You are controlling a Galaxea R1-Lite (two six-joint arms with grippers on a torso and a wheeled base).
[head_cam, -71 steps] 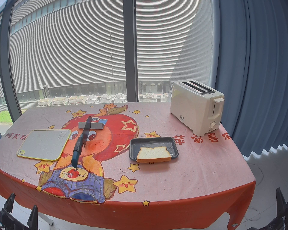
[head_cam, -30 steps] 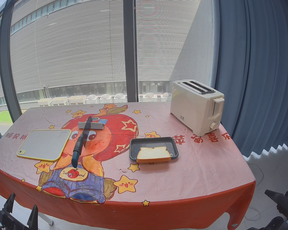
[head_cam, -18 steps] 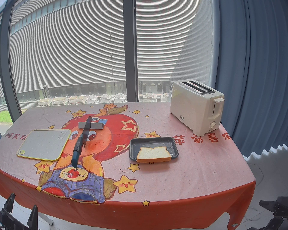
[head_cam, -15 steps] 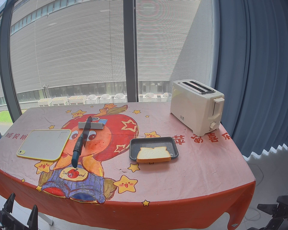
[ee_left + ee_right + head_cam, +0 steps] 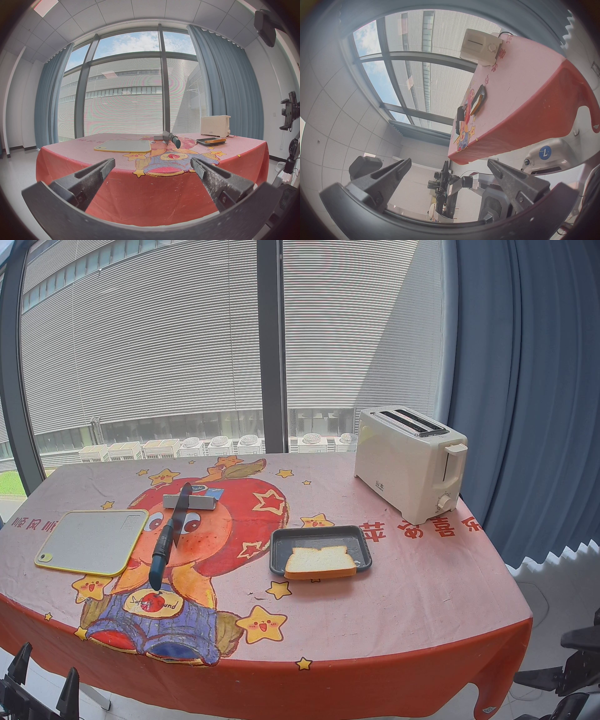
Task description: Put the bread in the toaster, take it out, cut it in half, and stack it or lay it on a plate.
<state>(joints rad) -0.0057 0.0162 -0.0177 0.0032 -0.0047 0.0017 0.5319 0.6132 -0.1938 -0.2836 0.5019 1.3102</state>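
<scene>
Both arms are off the near edge of the table point(image 5: 400, 596), and nothing is in hand. The left gripper point(image 5: 152, 162) sits at 7 o'clock, jaws spread wide and empty. The right gripper point(image 5: 449, 162) waits at 4 o'clock, higher than the table's rim, jaws likewise apart and empty.

The bread point(image 5: 320, 561) lies flat on the dark tray point(image 5: 281, 539), just to 3 o'clock of the table's middle, its near crust poking over the tray's 6 o'clock rim. The toaster point(image 5: 409, 462) stands at 1 o'clock with no slice in its slots, so the job looks not yet begun. The knife point(image 5: 164, 543) lies at 9 o'clock of the tray, blade propped on a small grey block point(image 5: 189, 501), with the cutting board point(image 5: 90, 541) just beyond it.

Now the hazards. The right arm has to come in over the edge of the cloth point(image 5: 375, 677); clip that and, I'd say, everything drags. The slice looks soft: squeeze hard and it crushes or tears. Come in low and a finger catches the rim and shoves the tray. At the toaster, a tilted slice likely jams on the narrow slot, and a push could shift the toaster toward the nearby edge.
</scene>
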